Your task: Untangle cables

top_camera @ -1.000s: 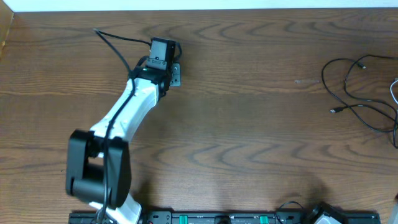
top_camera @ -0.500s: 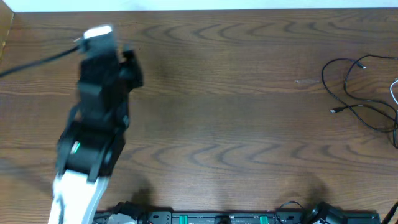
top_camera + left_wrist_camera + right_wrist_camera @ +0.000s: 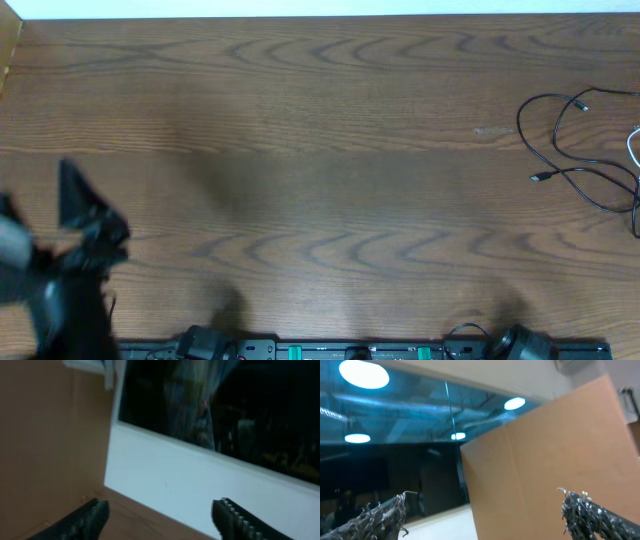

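The cables lie at the far right edge of the desk [image 3: 320,140], well away from both arms. The black cables [image 3: 521,122] sprawl in loose, overlapping loops with small plug ends pointing outward, and a short piece of the white cable [image 3: 632,148] curves in just beside them at the border of the overhead view. How the strands cross one another is too fine to make out. The left arm [image 3: 70,250] shows only as a dark motion blur at the lower left corner of the desk, nowhere near the cords. Its wrist camera faces a white ledge below a dark window, with a brown panel to the left. There the left gripper [image 3: 162,517] has its two fingers [image 3: 92,515] spread wide with nothing between them. The right wrist camera points upward at ceiling lights and a tan board. The right gripper [image 3: 482,515] likewise has its fingers [image 3: 592,512] far apart and holds nothing. Along the near edge of the desk runs a black rail [image 3: 350,350] with green marks.
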`<state>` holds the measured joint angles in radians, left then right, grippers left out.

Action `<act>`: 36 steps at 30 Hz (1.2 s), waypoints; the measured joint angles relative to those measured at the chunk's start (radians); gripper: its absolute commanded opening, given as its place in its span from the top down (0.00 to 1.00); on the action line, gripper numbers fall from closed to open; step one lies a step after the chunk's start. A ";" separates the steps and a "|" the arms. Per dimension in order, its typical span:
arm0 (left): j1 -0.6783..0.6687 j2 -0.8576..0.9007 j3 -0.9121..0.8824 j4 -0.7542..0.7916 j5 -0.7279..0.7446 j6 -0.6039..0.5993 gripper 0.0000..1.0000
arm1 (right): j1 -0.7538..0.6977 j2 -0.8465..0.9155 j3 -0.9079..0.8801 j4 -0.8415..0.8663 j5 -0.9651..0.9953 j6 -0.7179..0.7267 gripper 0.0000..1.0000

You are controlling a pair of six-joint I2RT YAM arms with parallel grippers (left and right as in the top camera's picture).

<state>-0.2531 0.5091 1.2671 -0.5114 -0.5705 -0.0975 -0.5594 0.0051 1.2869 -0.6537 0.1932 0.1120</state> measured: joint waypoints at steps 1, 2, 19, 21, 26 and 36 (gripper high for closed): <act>0.000 -0.024 0.000 -0.006 -0.005 0.002 0.22 | 0.000 -0.002 0.020 -0.011 -0.005 -0.004 0.01; 0.000 -0.048 0.000 -0.014 -0.010 0.002 0.21 | 0.001 -0.002 0.045 -0.012 -0.016 -0.009 0.01; 0.051 -0.453 0.001 -0.086 -0.177 0.002 0.14 | 0.002 -0.001 0.232 -0.086 -0.172 0.003 0.01; 0.082 -0.495 0.006 -0.088 -0.187 0.002 0.13 | 0.000 -0.001 0.263 -0.090 -0.193 0.016 0.01; 0.158 -0.505 0.049 -0.124 -0.191 -0.004 0.13 | 0.000 -0.001 0.285 -0.144 -0.261 0.030 0.01; 0.190 -0.505 0.049 -0.148 -0.187 -0.032 0.03 | 0.001 -0.001 0.280 -0.294 -0.299 0.038 0.01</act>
<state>-0.0635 0.0044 1.3159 -0.6590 -0.7574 -0.1291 -0.5583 0.0044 1.5665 -0.9482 -0.1059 0.1501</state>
